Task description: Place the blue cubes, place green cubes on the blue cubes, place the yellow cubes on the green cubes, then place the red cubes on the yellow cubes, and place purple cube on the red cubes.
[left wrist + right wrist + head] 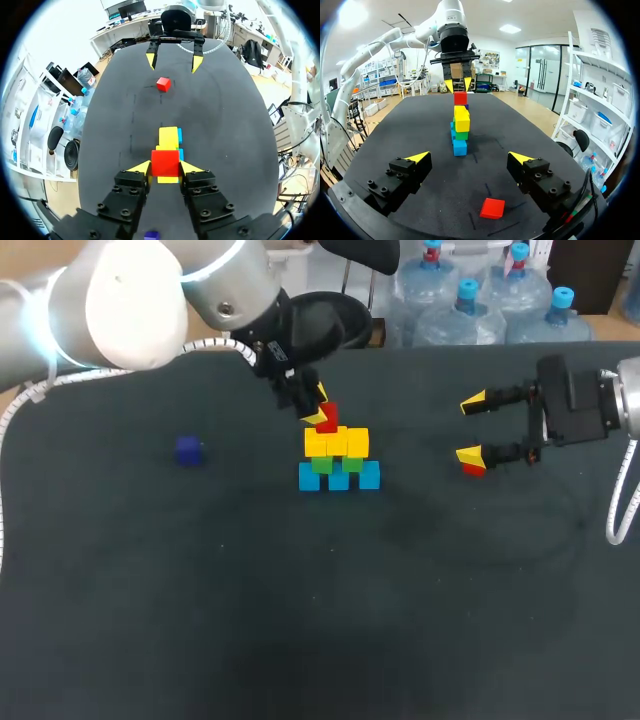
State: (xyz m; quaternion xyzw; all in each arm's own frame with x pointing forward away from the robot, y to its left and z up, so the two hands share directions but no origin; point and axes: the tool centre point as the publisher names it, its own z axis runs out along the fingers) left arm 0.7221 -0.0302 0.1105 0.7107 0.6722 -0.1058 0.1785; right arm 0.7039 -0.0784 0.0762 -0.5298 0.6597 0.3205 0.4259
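Note:
A stack stands mid-table: blue cubes (pixel 338 478) at the base, green cubes (pixel 337 464) on them, yellow cubes (pixel 337 442) on top. My left gripper (pixel 316 405) is shut on a red cube (pixel 326 419) directly over the yellow row; whether the cube touches it I cannot tell. In the left wrist view the red cube (pixel 165 163) sits between the fingers above the yellow cubes (pixel 168 136). A second red cube (pixel 474 469) lies on the table under my open right gripper (pixel 472 430), also shown as red cube (pixel 492 208). A purple cube (pixel 188 450) lies alone at the left.
The table (pixel 320 620) is a dark mat. From the right wrist the stack (pixel 461 131) stands ahead of my right gripper (pixel 470 160), with the left gripper (pixel 458 85) above it.

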